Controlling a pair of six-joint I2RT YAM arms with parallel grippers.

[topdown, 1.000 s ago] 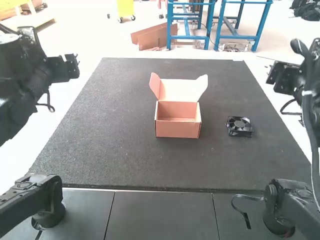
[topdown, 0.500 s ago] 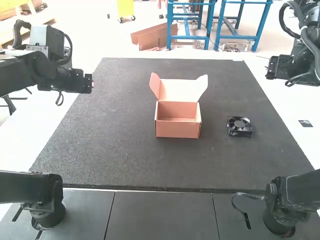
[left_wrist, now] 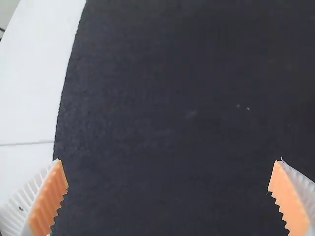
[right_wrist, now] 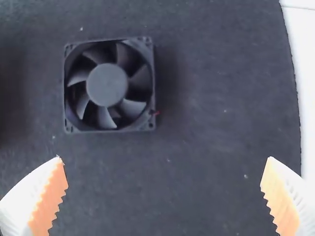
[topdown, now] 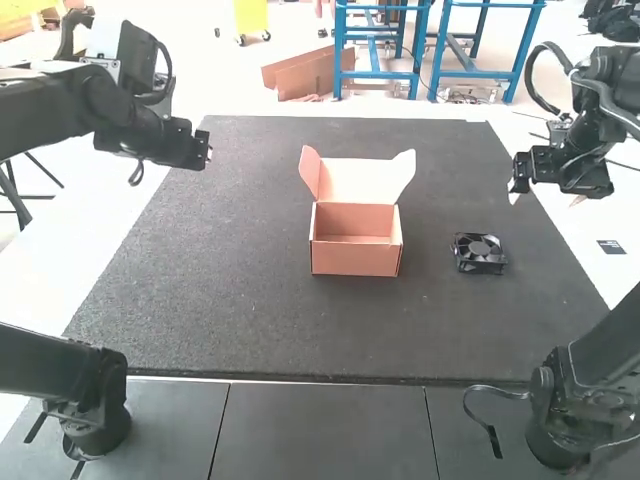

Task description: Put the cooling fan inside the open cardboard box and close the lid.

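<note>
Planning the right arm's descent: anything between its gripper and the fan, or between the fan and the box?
Nothing visible. The right gripper hangs open over the mat with the fan unobstructed ahead. Only bare mat lies between fan and cardboard box; its lid stands open.

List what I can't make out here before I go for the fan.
Box interior: in the high view, the front wall of the cardboard box hides most of its floor.
Red speck at a corner of the cooling fan: too small in the right wrist view to identify.
Fan underside: it faces the mat, hidden from above.
</note>
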